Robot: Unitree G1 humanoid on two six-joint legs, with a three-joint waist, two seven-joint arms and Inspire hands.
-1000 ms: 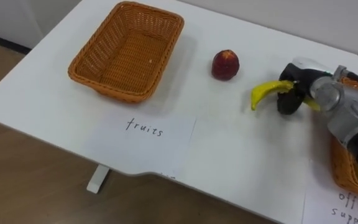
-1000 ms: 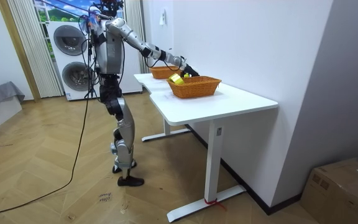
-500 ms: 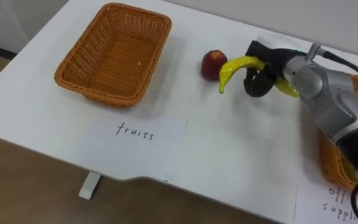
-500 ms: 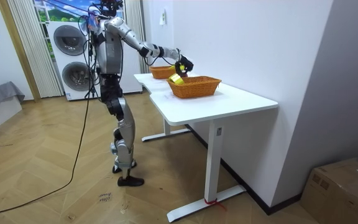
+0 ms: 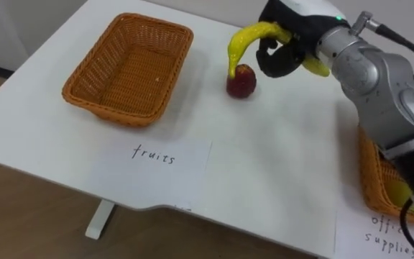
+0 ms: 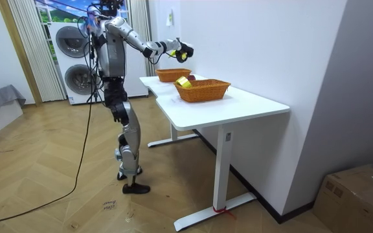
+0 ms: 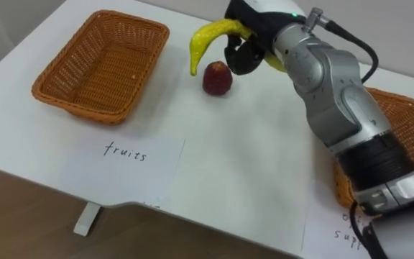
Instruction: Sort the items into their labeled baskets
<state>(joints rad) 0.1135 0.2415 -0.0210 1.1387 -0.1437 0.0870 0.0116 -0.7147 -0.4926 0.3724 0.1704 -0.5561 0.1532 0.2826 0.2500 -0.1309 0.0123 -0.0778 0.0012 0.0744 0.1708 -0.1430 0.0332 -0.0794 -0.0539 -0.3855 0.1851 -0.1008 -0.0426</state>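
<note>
My right hand (image 5: 282,52) is shut on a yellow banana (image 5: 246,40) and holds it in the air, its tip hanging just above a red apple (image 5: 241,80) on the white table. The empty wicker fruit basket (image 5: 118,117) stands to the left of the apple, with some table between them. At the right edge, partly hidden by my arm, is the other wicker basket (image 7: 402,115), with something yellow (image 5: 398,193) in it. In the room view I stand at the table's long front side with my right hand (image 6: 181,52) raised above the two baskets (image 6: 203,90).
A paper label reading "fruits" (image 5: 157,155) lies before the fruit basket near the table's front edge. A second paper label (image 5: 387,236) lies before the right basket. The wall runs close behind the table.
My right hand has lifted the banana off the table and carried it left, from beside the right basket to above the apple. The eye view has shifted slightly too.
</note>
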